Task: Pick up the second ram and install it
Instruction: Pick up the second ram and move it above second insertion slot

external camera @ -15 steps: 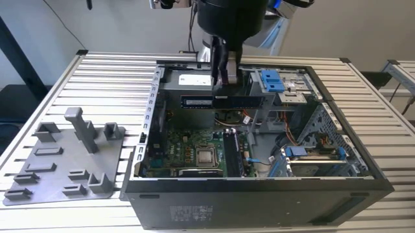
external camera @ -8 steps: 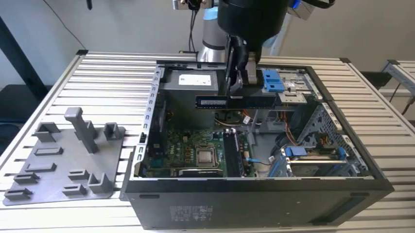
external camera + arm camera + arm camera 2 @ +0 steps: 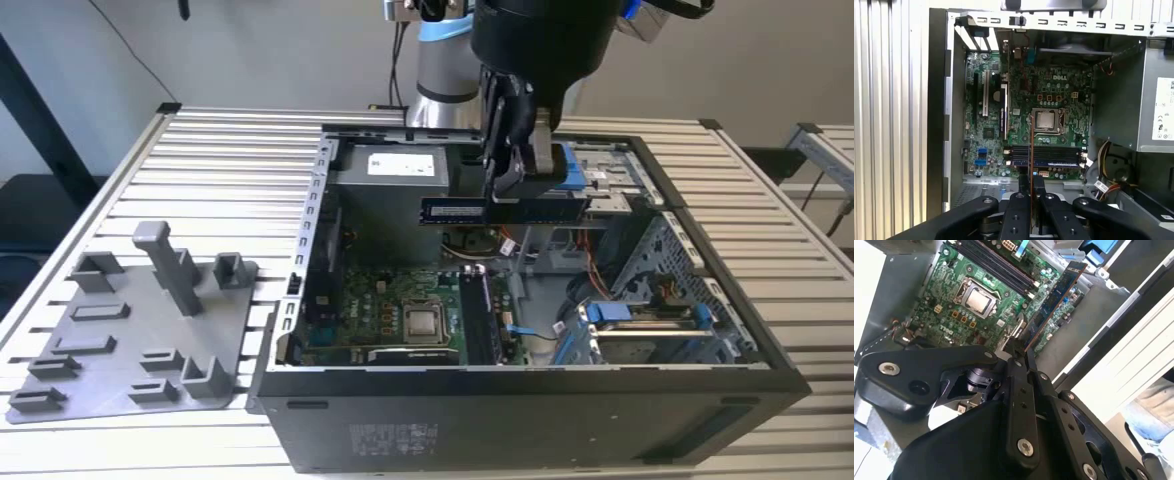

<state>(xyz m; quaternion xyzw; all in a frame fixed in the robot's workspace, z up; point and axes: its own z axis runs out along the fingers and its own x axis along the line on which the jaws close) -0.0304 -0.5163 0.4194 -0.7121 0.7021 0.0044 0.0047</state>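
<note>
The second ram (image 3: 505, 209) is a long, thin, dark blue-green stick with a pale label. It hangs level, standing on its long edge, gripped near its middle by the gripper (image 3: 514, 190) and held clear above the motherboard (image 3: 400, 300).

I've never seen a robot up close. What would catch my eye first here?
The arm's black tool grips a thin dark blue-green memory stick over the open black computer case. Below lies the green motherboard; a grey plastic tray with posts sits at the exterior view's left.
</note>
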